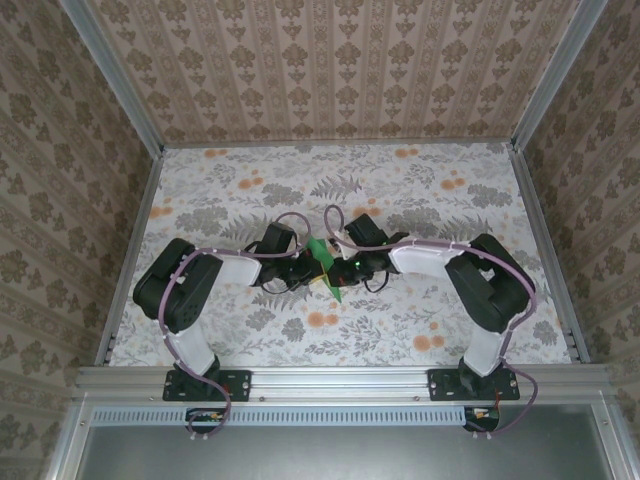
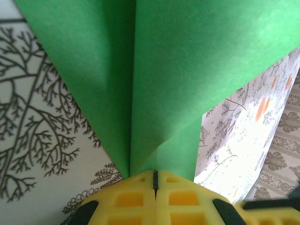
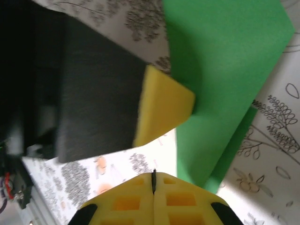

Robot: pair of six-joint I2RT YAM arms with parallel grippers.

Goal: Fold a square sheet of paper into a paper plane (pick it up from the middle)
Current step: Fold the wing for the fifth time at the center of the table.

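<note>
Top view: both arms are bent inward and meet at frame centre over the floral table (image 1: 400,190). The green sheet (image 1: 322,252) sits between the two wrists, held up off the surface and tilted.

Left gripper (image 1: 313,268) – in its own wrist view the yellow fingertips (image 2: 136,197) are pressed together at bottom centre, seam shut. The green sheet (image 2: 187,70) comes straight up out of that seam and fans out to the top of the frame, so it is pinching the sheet. One sharp crease runs vertically just left of centre. The left flap is in shadow and the right flap is lit. A small diagonal fold line sits just above the fingertips. The table (image 2: 37,117) print shows on both sides, behind the paper.

Right gripper (image 1: 347,266) – in its wrist view the right gripper (image 3: 153,187) is also pressed together at bottom centre, with nothing visible in the seam. The green sheet (image 3: 225,56) fills the upper right. Its lower corner drops down just beside the right-hand fingertip, and a second, darker layer peeks out along the lower right edge. I cannot tell whether that corner touches the finger or only passes behind it.

In the same view a black finger with a yellow pad (image 3: 164,108) comes in from the left, and the pad tip lies against the sheet's left edge. That is the left gripper's finger
</note>
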